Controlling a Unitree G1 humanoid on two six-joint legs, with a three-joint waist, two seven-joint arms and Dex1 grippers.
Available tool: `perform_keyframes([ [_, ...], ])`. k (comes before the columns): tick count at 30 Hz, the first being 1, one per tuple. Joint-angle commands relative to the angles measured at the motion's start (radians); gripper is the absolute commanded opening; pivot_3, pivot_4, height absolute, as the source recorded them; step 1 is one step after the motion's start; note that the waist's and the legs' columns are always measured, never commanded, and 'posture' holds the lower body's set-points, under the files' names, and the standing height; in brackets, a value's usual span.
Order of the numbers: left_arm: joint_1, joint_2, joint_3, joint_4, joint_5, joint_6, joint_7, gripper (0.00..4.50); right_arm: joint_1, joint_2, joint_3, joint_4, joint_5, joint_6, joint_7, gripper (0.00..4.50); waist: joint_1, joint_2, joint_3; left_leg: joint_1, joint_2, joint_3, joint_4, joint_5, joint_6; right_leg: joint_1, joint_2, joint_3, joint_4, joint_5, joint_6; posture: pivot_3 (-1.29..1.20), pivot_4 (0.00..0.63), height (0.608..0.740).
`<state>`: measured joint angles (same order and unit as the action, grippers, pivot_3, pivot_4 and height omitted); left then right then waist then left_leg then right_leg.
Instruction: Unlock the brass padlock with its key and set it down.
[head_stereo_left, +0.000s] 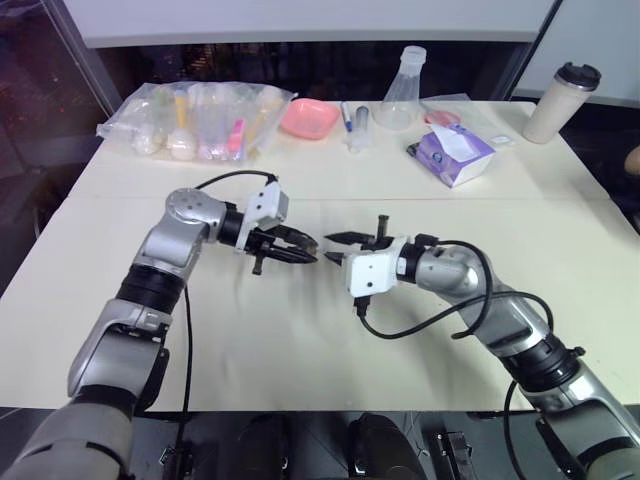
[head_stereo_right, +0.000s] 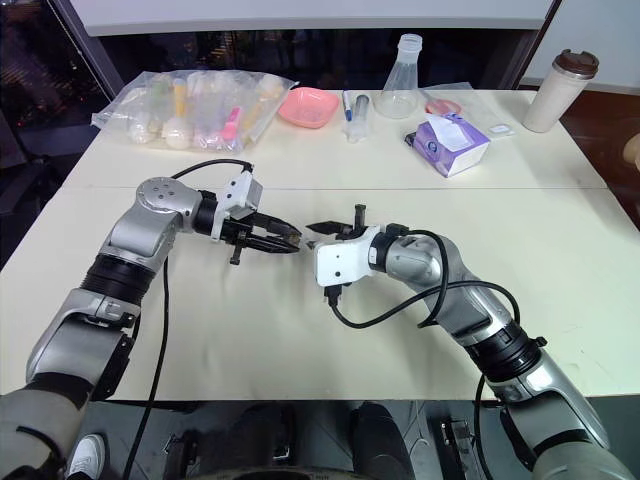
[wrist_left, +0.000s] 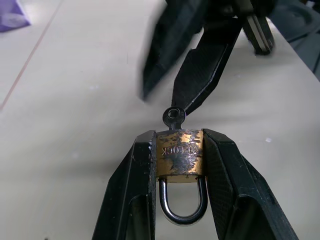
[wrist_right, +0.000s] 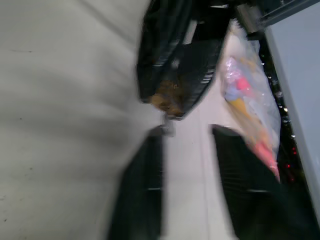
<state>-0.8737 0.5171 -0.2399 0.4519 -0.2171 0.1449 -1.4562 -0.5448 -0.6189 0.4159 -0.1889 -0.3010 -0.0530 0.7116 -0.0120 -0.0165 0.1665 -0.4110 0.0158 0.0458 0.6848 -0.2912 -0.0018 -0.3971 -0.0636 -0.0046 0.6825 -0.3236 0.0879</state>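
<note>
One brass padlock (wrist_left: 180, 154), one key (wrist_left: 173, 116), two grippers.

Scuffed, tarnished brass padlock (wrist_left: 180, 153) with glossy steel shackle; matt black ribbed fingers (wrist_left: 235, 190).

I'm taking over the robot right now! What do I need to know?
Left gripper: shut on the padlock, held above the table, shackle pointing back toward the wrist.
Right gripper: open, with its fingers either side of the key's head, not gripping it.
Key: already in the padlock, with its round head sticking out.
Done: padlock picked up, key inserted.
Left: grip the key, turn it until the shackle pops, which looks still closed, then set the padlock on the table.
</note>
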Motion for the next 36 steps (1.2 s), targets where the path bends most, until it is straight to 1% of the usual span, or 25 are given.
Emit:
perform_keyframes([
  [1,-0.015,-0.013,0.001,0.006,0.015,-0.028,0.001,0.78,-0.022,0.026,-0.035,-0.031,0.002,-0.017,-0.009,0.04,0.0,0.0,0.0,0.0,0.0,0.0,0.0,0.0,0.0,0.0,0.0,0.0,0.0,0.0,0.0,0.0,0.15,0.715],
  [7,-0.013,-0.025,0.005,0.017,0.031,-0.075,0.013,0.78,-0.023,0.044,-0.031,-0.025,-0.001,-0.018,0.01,0.04,-0.001,0.0,0.0,0.0,0.0,0.0,0.0,0.0,0.0,0.0,0.0,0.0,0.0,0.0,0.0,0.0,0.15,0.715],
  [9,-0.009,-0.027,0.005,0.011,0.045,-0.13,0.027,0.78,-0.032,0.062,-0.038,-0.014,0.039,0.02,0.038,0.04,-0.001,0.0,0.0,0.0,0.0,0.0,0.0,0.0,0.0,0.0,0.0,0.0,0.0,0.0,0.0,0.0,0.15,0.715],
  [14,0.003,-0.04,0.004,-0.001,0.086,-0.308,0.07,0.78,-0.057,0.103,-0.07,-0.012,0.167,0.212,0.154,0.04,0.0,0.0,0.0,0.0,0.0,0.0,0.0,0.0,0.0,0.0,0.0,0.0,0.0,0.0,0.0,0.0,0.15,0.715],
  [17,0.009,-0.042,0.004,0.002,0.1,-0.387,0.078,0.78,-0.066,0.105,-0.075,-0.014,0.202,0.297,0.202,0.04,0.001,0.0,0.0,0.0,0.0,0.0,0.0,0.0,0.0,0.0,0.0,0.0,0.0,0.0,0.0,0.0,0.15,0.715],
  [20,0.016,-0.043,0.008,-0.01,0.104,-0.419,0.079,0.78,-0.069,0.095,-0.072,-0.022,0.224,0.356,0.238,0.04,0.0,0.0,0.0,0.0,0.0,0.0,0.0,0.0,0.0,0.0,0.0,0.0,0.0,0.0,0.0,0.0,0.15,0.715],
  [23,0.02,-0.032,0.013,-0.032,0.092,-0.377,0.068,0.78,-0.07,0.092,-0.076,-0.027,0.193,0.289,0.202,0.04,0.0,0.0,0.0,0.0,0.0,0.0,0.0,0.0,0.0,0.0,0.0,0.0,0.0,0.0,0.0,0.0,0.15,0.715],
  [26,0.005,-0.021,0.033,-0.051,0.022,-0.186,0.022,0.78,-0.073,0.032,-0.046,0.019,0.012,-0.019,0.061,0.04,0.0,0.0,0.0,0.0,0.0,0.0,0.0,0.0,0.0,0.0,0.0,0.0,0.0,0.0,0.0,0.0,0.15,0.715],
  [27,-0.003,-0.009,0.034,-0.042,0.011,-0.143,-0.005,0.78,-0.062,0.003,-0.039,0.035,-0.043,-0.131,0.01,0.04,-0.001,0.0,0.0,0.0,0.0,0.0,0.0,0.0,0.0,-0.001,0.0,0.0,0.001,0.0,0.0,0.0,0.15,0.715],
  [29,-0.01,0.008,0.03,-0.032,0.009,-0.106,-0.035,0.78,-0.047,-0.026,-0.036,0.061,-0.101,-0.262,-0.055,0.04,0.0,0.0,0.0,0.0,0.0,0.0,0.0,0.0,0.0,-0.001,0.0,0.0,0.001,0.0,0.0,0.0,0.15,0.715],
  [30,-0.014,0.015,0.029,-0.028,0.003,-0.086,-0.054,0.78,-0.036,-0.041,-0.035,0.076,-0.123,-0.325,-0.086,0.28,-0.001,0.0,0.0,0.0,-0.001,0.0,0.0,0.0,0.0,-0.001,0.001,0.0,0.001,0.0,0.0,0.0,0.15,0.715],
  [32,-0.031,0.025,0.034,-0.023,-0.026,-0.027,-0.097,0.78,-0.016,-0.06,-0.047,0.101,-0.156,-0.44,-0.153,1.01,-0.002,0.0,0.0,0.0,0.0,0.001,0.0,0.001,-0.001,-0.001,0.001,0.0,0.001,0.0,0.0,0.0,0.15,0.715],
  [33,-0.038,0.028,0.037,-0.023,-0.036,-0.007,-0.115,0.78,-0.014,-0.062,-0.053,0.113,-0.168,-0.475,-0.177,1.38,-0.002,0.0,0.0,0.0,0.0,0.001,0.0,0.003,-0.005,-0.001,0.002,0.0,0.001,0.0,0.0,0.0,0.15,0.715],
  [36,-0.052,0.03,0.037,-0.028,-0.051,0.022,-0.147,0.78,-0.033,-0.059,-0.063,0.155,-0.179,-0.548,-0.219,2.86,-0.003,0.0,0.0,0.0,0.0,0.001,0.0,0.003,-0.006,-0.001,0.002,0.0,0.001,0.0,0.0,0.0,0.15,0.715],
])
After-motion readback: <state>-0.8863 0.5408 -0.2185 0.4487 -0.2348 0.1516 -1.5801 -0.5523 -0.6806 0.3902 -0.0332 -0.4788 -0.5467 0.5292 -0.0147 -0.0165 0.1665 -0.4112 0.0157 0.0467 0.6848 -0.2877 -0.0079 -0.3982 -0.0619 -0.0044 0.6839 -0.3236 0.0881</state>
